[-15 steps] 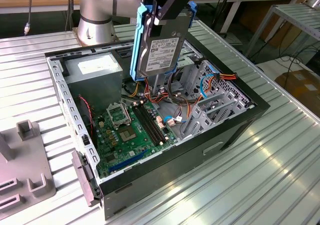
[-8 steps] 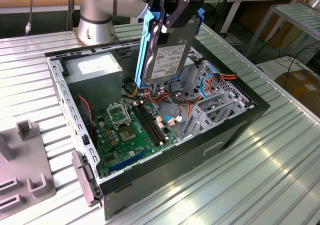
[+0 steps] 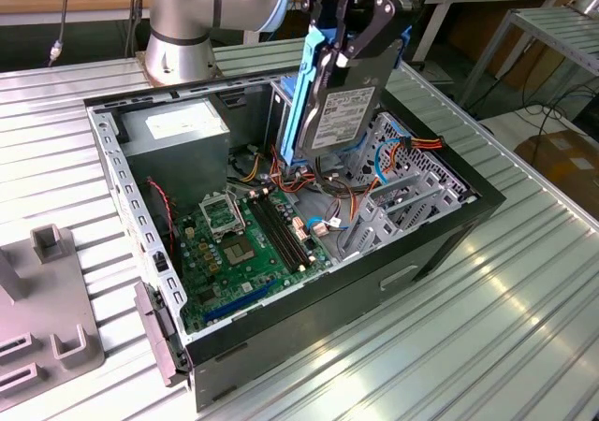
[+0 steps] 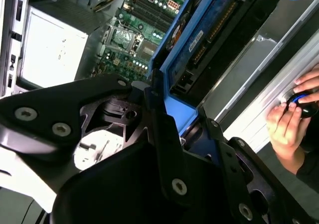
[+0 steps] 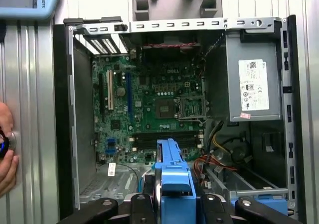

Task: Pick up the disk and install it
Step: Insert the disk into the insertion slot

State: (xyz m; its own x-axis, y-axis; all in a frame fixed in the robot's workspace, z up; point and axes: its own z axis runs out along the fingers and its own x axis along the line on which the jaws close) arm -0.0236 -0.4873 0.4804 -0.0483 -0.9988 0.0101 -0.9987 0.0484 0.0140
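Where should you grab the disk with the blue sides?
The disk is flat and hangs nearly upright over the open computer case. It is probably best gripped at its top end, from above, as the gripper does now. With the jaws closed up there, its lower end is free.

Bare metal disk [image 3: 342, 112] in smooth blue plastic rails [image 3: 301, 103]; ribbed, shiny metal table [image 3: 524, 327]; dull grey metal case [image 3: 126, 187].

Both wrist views (close) over motherboard [image 5: 149, 109]
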